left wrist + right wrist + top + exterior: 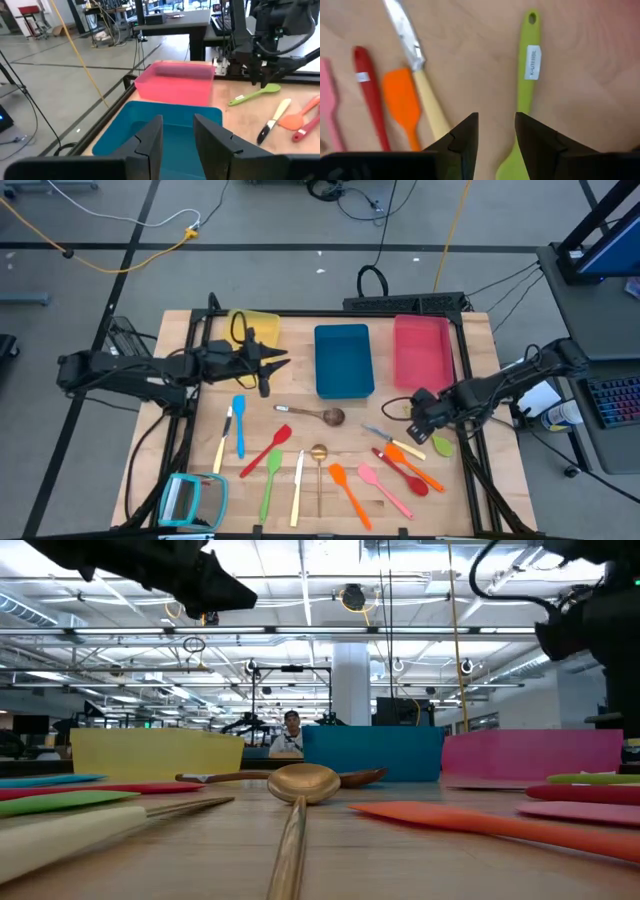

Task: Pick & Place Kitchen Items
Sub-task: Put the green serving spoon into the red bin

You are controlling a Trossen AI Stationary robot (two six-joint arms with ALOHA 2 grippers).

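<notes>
Wooden tabletop (500, 480) is seen from above inside a dark frame, with grey floor and loose cables beyond it. Nearest, at the left corner, a teal-framed square object (192, 500) is laid flat. Just beyond it the kitchen items are spread in a loose row across the near half, well apart enough, it may be judged, for each to be gripped singly: a gold spoon (319, 470), an orange spatula (349, 492), a pink spatula (384, 489), a green spatula (268, 480), a blue utensil (239, 425), and, at the right, a lime green spatula (522, 95) beside a cream-handled knife (417, 70). The right gripper (420, 420) is held low over that lime green spatula, jaws parted and nothing between them, apparently lined up for a pick. Farther off, the left gripper (272, 366) is held above the gap between the yellow tray (262, 326) and the blue tray (342, 360), jaws apart and empty, probably clear of a drop. The red tray (421, 350) is set farthest right, the three trays ranged along the far edge as bins.
</notes>
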